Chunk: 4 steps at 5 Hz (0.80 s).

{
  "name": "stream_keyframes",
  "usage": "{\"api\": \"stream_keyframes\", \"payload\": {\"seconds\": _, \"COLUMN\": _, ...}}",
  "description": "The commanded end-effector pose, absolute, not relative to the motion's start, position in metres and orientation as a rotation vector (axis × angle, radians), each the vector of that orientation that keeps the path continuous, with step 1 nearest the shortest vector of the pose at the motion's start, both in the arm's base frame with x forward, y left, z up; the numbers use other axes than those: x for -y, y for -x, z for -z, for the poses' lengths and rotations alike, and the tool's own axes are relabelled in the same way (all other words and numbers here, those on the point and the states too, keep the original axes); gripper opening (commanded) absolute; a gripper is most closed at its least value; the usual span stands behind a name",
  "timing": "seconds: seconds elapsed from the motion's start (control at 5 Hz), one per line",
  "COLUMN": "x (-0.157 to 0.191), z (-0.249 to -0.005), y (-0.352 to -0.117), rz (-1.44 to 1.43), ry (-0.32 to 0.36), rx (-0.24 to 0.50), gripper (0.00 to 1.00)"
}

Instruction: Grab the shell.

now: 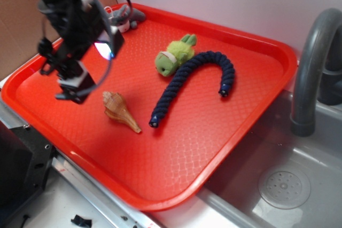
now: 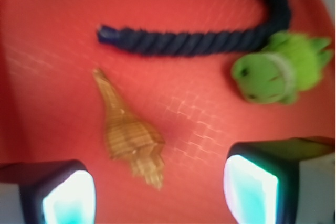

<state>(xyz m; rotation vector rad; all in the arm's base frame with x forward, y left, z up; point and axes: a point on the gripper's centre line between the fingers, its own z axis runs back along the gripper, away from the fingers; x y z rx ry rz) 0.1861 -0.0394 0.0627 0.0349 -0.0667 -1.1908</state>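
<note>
The tan-orange spiral shell (image 1: 119,110) lies on the red tray (image 1: 214,142), its long point toward the front right. In the wrist view the shell (image 2: 130,136) lies just ahead of the gap between my fingers, its knobby whorl end nearest them. My gripper (image 1: 75,90) hovers above the tray just left of the shell. It is open and empty, with the two fingertips (image 2: 251,188) wide apart.
A green plush toy (image 1: 175,56) and a dark blue rope (image 1: 195,81) lie right of the shell. A grey toy (image 1: 127,17) sits at the tray's back left corner. A sink (image 1: 283,188) with a grey faucet (image 1: 312,62) lies to the right.
</note>
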Motion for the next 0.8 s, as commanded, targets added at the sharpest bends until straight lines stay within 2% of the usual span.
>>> {"api": "stream_keyframes", "payload": {"seconds": 0.0, "x": 0.052, "z": -0.027, "y": -0.187, "rz": 1.267, "ry": 0.001, "rx": -0.02, "gripper": 1.0}}
{"api": "stream_keyframes", "payload": {"seconds": 0.2, "x": 0.053, "z": -0.019, "y": -0.181, "rz": 1.303, "ry": 0.025, "rx": -0.051, "gripper": 1.0}}
{"api": "stream_keyframes", "payload": {"seconds": 0.4, "x": 0.053, "z": -0.013, "y": -0.18, "rz": 1.291, "ry": -0.008, "rx": -0.077, "gripper": 1.0}}
{"api": "stream_keyframes", "payload": {"seconds": 0.6, "x": 0.053, "z": -0.012, "y": -0.18, "rz": 1.284, "ry": -0.015, "rx": -0.079, "gripper": 0.0}}
